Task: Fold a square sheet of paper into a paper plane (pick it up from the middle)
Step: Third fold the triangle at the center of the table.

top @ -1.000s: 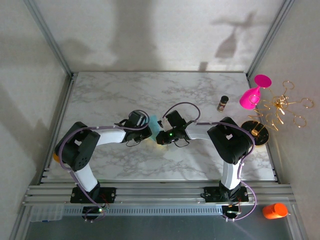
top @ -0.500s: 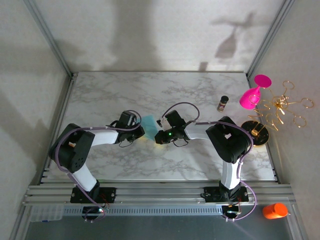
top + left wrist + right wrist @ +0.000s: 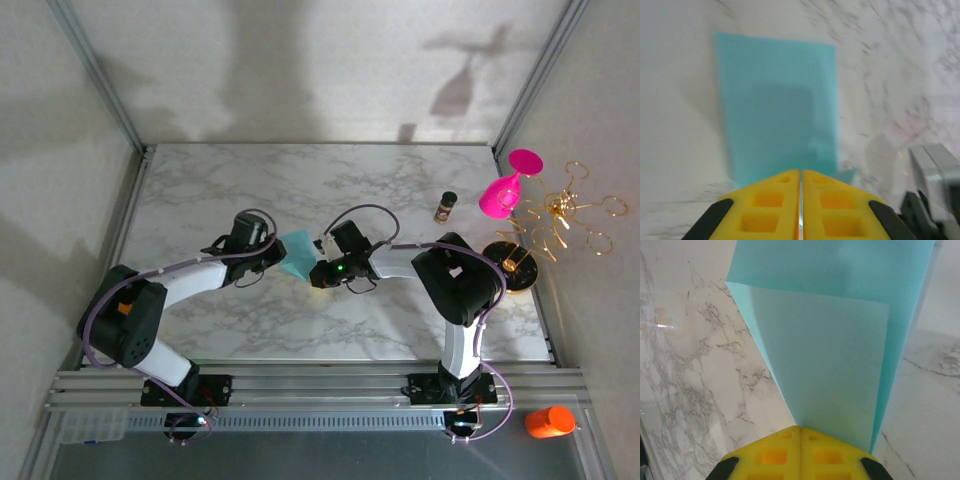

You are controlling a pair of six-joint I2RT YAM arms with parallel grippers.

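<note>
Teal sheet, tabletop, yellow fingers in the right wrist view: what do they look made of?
Teal sheet: thin matte paper; it folds over with a crisp edge and shows no sheen.
Tabletop: marble look, white with grey veins and a small glare spot, so semi-gloss; whether stone or laminate cannot be told.
Fingers: matte yellow plastic by the look, with recessed square pockets; probably moulded or printed.

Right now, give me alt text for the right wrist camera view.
A teal paper sheet, folded over on itself, rises from the shut yellow tips of the right gripper, which pinch its edge. A white, grey-veined marble table lies behind it.
</note>
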